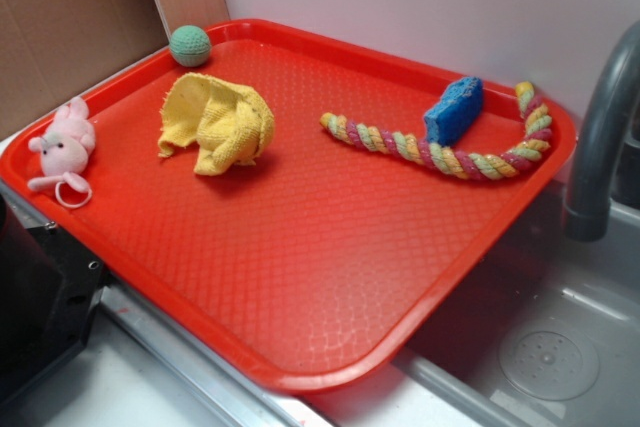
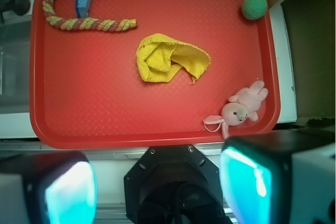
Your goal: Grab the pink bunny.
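Note:
The pink bunny (image 1: 65,145) lies at the left edge of the red tray (image 1: 330,277), its thin loop trailing toward the rim. Seen from the wrist, the pink bunny (image 2: 242,106) sits in the tray's (image 2: 89,108) near right corner, just above my right finger. My gripper (image 2: 157,187) hangs high over the tray's near rim, open, its two cyan pads (image 2: 247,182) wide apart with nothing between them. It touches nothing. In the exterior view the gripper's fingers do not show.
On the tray lie a crumpled yellow cloth (image 1: 215,122), a green knitted ball (image 1: 190,45), a multicoloured rope (image 1: 440,152) and a blue sponge (image 1: 453,109). A grey faucet (image 1: 600,137) and sink (image 1: 550,347) stand at the right. The robot's black base (image 1: 35,297) is at lower left.

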